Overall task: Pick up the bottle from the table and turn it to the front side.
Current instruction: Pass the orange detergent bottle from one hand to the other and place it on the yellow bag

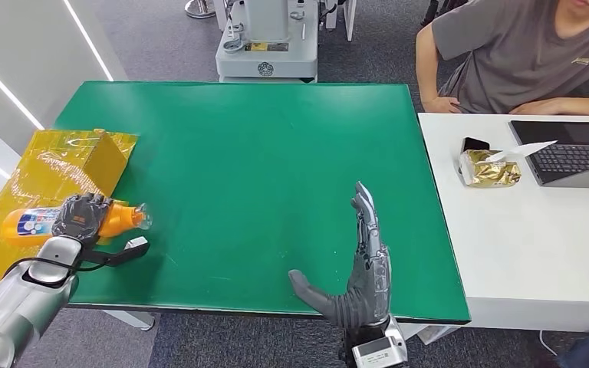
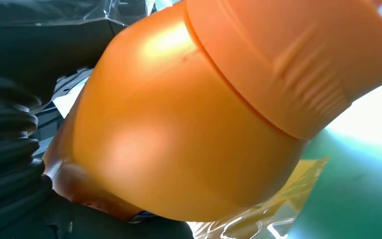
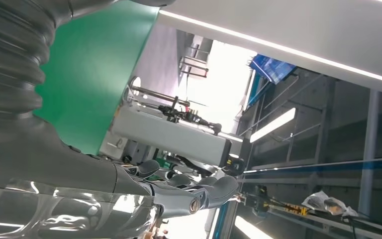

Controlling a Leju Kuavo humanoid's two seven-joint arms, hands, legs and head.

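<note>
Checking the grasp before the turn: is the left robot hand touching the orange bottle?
Touching. In the head view the left robot hand wraps over the orange bottle, fingers across its middle.

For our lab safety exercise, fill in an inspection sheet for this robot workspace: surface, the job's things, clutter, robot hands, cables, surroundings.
Surface: green table, a white desk beside it on the right.
Job's things: orange bottle lying sideways at the table's left edge, over a yellow sheet.
Clutter: gold packet, laptop, dark phone, all on the desk.
Robot hands: left robot hand grips the bottle; right robot hand open, fingers straight, near the table's front edge.
Cables: black cable at the left wrist.
Surroundings: seated person behind the desk; grey machine beyond the table.
</note>
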